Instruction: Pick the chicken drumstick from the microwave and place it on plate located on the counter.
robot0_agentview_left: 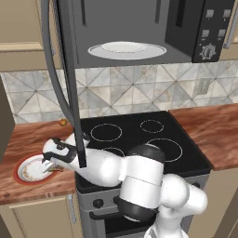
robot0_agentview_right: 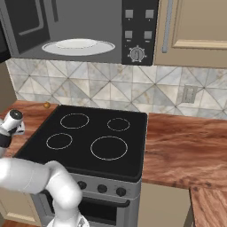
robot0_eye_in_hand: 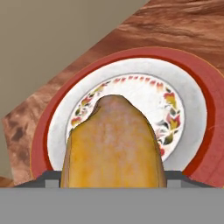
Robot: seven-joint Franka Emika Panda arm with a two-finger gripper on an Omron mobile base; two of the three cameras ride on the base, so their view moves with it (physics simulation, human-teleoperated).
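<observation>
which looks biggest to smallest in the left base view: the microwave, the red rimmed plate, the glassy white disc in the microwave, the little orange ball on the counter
1. microwave
2. glassy white disc
3. plate, partly covered by the gripper, and nearer the camera, so its real size against the disc is unsure
4. orange ball

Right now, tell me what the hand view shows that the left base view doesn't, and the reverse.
Hand view alone: the chicken drumstick up close between the fingertips, held over the plate's patterned ring. Left base view alone: the open microwave with its white glass disc, the black stove top, a small orange ball, and the hand above the plate. Both share the red-rimmed plate and the wood counter.
</observation>
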